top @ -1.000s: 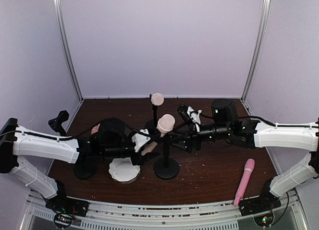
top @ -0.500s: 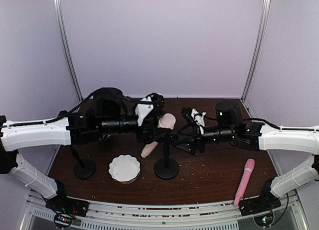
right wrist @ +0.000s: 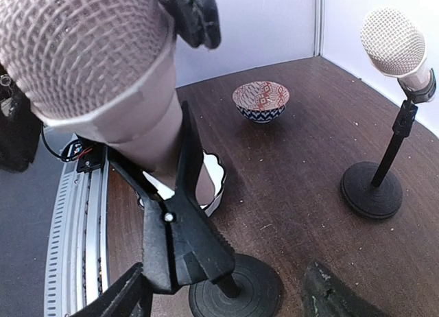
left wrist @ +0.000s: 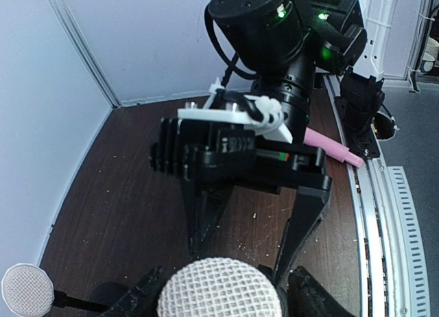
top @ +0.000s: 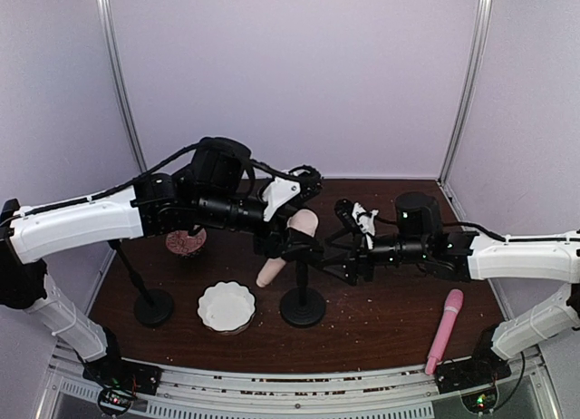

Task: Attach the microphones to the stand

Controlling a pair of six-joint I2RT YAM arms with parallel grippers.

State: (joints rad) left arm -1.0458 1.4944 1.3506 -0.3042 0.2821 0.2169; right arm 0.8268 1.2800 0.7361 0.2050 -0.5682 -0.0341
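Note:
A cream microphone point(top: 304, 224) sits tilted in the black clip point(right wrist: 180, 243) of the centre stand point(top: 302, 306), head up and tail down-left. My left gripper point(top: 288, 238) is above it; in the left wrist view point(left wrist: 219, 304) its fingers point(left wrist: 137, 300) stand apart on either side of the mesh head point(left wrist: 219, 289). My right gripper point(top: 331, 256) is open, its fingers point(right wrist: 110, 298) flanking the clip without touching it. A second cream microphone point(right wrist: 394, 42) stands on a back stand point(right wrist: 370, 190). The pink microphone point(top: 444, 328) lies on the table at the front right.
An empty stand point(top: 154, 306) is at the front left. A white fluted dish point(top: 227, 307) sits left of the centre stand's base. A patterned bowl point(top: 186, 242) is behind it, partly under my left arm. Booth walls close in the back and sides.
My left arm has risen and swung back from the microphone's lower body to its head. The microphone stays in the clip. My right gripper shifted slightly right.

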